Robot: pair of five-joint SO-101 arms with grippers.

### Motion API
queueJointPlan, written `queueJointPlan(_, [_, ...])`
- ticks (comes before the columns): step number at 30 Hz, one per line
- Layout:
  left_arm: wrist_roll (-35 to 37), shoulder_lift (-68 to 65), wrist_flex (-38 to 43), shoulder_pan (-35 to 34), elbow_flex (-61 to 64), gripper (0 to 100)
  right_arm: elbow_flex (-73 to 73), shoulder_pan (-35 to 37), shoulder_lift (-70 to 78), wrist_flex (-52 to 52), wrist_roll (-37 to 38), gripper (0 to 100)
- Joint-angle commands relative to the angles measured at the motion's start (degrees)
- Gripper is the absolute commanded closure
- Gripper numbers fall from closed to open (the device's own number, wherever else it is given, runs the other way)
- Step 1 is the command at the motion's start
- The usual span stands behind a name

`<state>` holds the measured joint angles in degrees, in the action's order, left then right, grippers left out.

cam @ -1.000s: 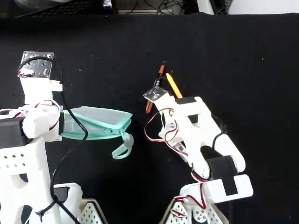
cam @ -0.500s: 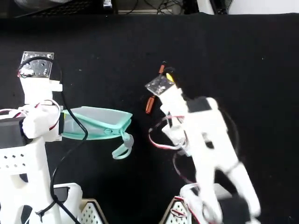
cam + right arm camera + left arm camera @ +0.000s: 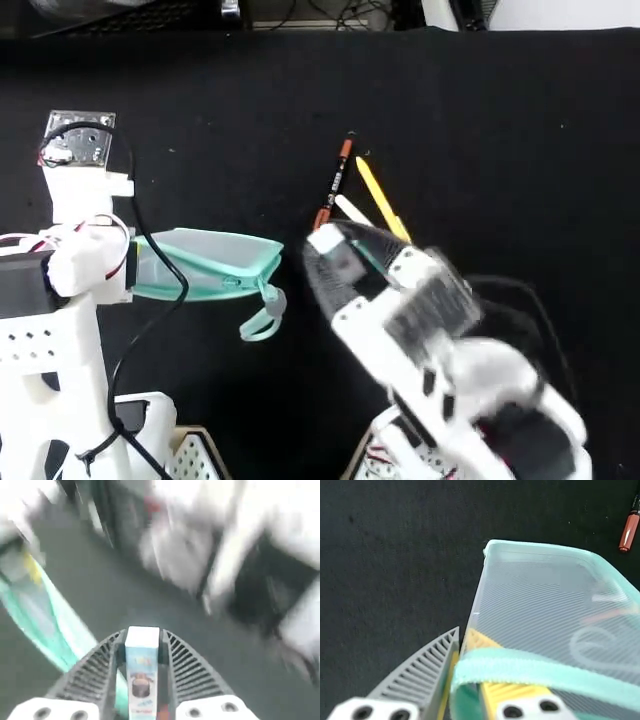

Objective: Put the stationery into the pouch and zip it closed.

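**Right gripper (image 3: 142, 634) pinches a small white block with a blue label (image 3: 142, 672)**

Both jaws of the right gripper are pressed against the sides of the block, whose end pokes out past the fingertips; that grip looks meant to feed it end-first. Across the way, the left gripper (image 3: 462, 636) is clamped on the rim of the mint-green translucent zip pouch (image 3: 545, 605); I judge that hold is there to steady the pouch for loading. The pouch is held above the black cloth-covered table (image 3: 520, 120), just beside the left arm, with its loop strap trailing toward the right arm. Apart from it, an orange-brown pen (image 3: 335, 185) and a yellow pencil (image 3: 380, 198) lie side by side on the cloth, not yet packed.

Hard to read: I cannot tell whether the zip mouth is open; a pale sliver beside the pencil may be another item or part of the arm; the right arm's body covers the cloth beneath it; eraser or glue stick, the block won't say.
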<state>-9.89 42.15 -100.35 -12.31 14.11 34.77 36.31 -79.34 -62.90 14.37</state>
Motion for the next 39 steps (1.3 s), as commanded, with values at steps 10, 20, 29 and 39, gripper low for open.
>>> queueJointPlan(10, [-0.3, 0.3, -0.4, 0.3, 0.3, 97, 7.5, 19.8, -1.4, 23.5, -1.4, 98.5])
queueJointPlan(20, [-0.2, 0.3, -0.3, 0.4, -0.2, 97, 20.6, 26.7, 2.1, 38.5, -1.1, 98.5])
queueJointPlan(29, [-0.2, 0.3, -0.4, 0.4, -0.2, 97, 28.2, 19.6, 6.5, 50.5, 3.7, 98.5])
queueJointPlan(39, [-0.2, 0.3, -0.4, 0.4, -0.2, 97, 31.7, 17.4, 9.9, 49.4, 3.7, 98.2])
